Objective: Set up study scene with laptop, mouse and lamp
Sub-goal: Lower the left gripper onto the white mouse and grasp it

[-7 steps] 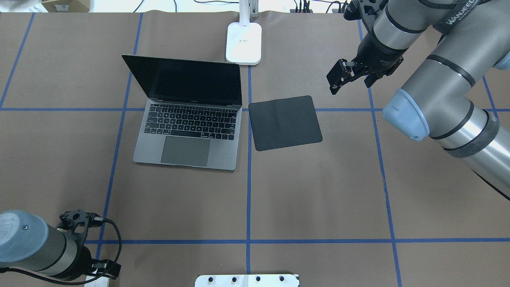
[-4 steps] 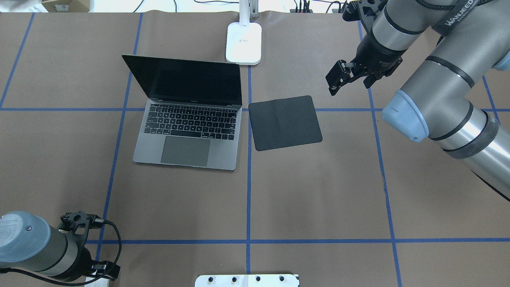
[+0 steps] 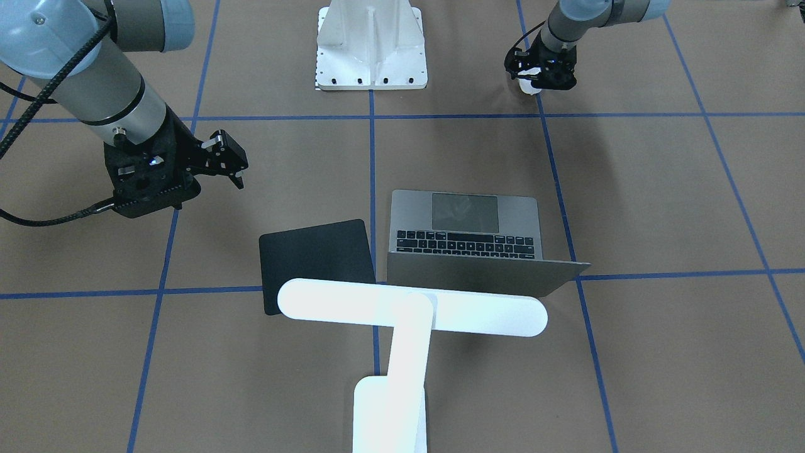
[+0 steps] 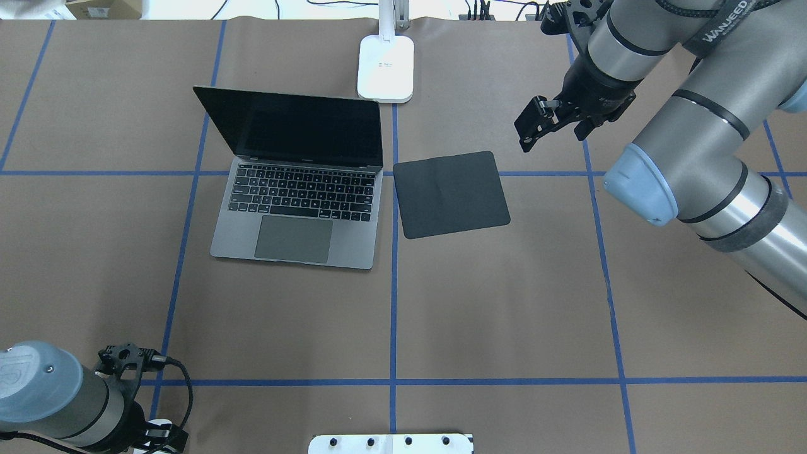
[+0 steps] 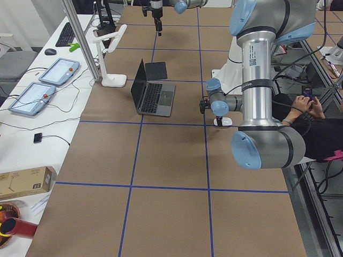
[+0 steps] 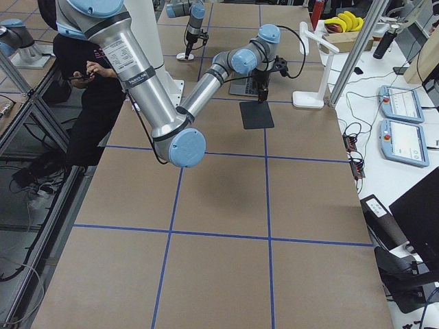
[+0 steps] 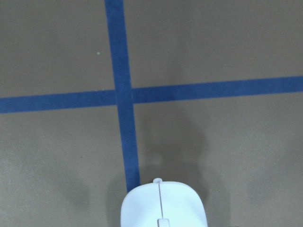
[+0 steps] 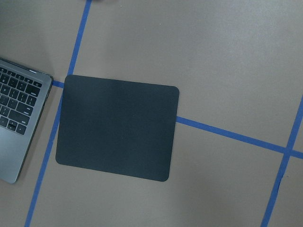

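The grey laptop [image 4: 296, 208] lies open left of the table's centre, its dark screen up. Behind it stands the white lamp [image 4: 386, 69], whose bar head [image 3: 412, 308] reaches over the laptop's lid. The white mouse [image 7: 163, 205] rests on the brown table near the robot's base, at the bottom edge of the left wrist view. My left gripper [image 3: 544, 74] hangs directly over the mouse [image 3: 527, 86], seemingly open and straddling it. High above the table, just beyond the black mat [image 4: 451, 194], my right gripper [image 4: 551, 140] is open and empty.
A white ribbed pedestal [image 3: 371, 44] sits at the table's robot-side edge. Blue tape lines [image 4: 393, 315] grid the brown surface. A seated person [image 5: 316, 128] is beside the robot. Tablets and cables [image 5: 48, 80] lie on the side bench.
My left arm has shifted a little toward the robot-side edge of the table. The right gripper has barely moved. Laptop, mat and lamp are unchanged.
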### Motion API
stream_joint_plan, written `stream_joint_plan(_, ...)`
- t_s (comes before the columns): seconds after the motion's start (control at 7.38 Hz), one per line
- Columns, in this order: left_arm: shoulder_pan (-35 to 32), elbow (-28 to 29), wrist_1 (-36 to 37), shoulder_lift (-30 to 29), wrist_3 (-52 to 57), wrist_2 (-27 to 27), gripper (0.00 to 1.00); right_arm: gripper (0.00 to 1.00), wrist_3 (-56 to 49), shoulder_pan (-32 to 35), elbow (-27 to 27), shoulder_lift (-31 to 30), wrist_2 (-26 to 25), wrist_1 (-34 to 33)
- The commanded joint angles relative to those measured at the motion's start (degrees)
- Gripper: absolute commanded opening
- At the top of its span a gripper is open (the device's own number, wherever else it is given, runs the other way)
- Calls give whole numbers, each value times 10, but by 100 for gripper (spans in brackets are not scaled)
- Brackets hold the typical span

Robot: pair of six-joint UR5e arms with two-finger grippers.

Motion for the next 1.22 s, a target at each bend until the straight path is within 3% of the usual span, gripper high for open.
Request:
stream_joint_plan(0.0, 6, 4, 1, -1, -1, 0, 87, 100, 0, -1, 0, 0, 0, 0)
stream_joint_plan(0.27, 12, 11, 1, -3, -3, 0, 86, 100, 0, -1, 0, 1, 0, 0)
stream_joint_plan(0.54, 12, 8, 1, -4, -4, 0, 68, 100, 0, -2, 1, 1, -1, 0)
stream_joint_plan(0.68, 12, 5, 1, -5, -4, -1, 65, 100, 0, -3, 1, 0, -1, 0)
stream_joint_plan(1.08, 10, -6, 1, -4, -5, 0, 65, 100, 0, -3, 0, 1, -3, 0)
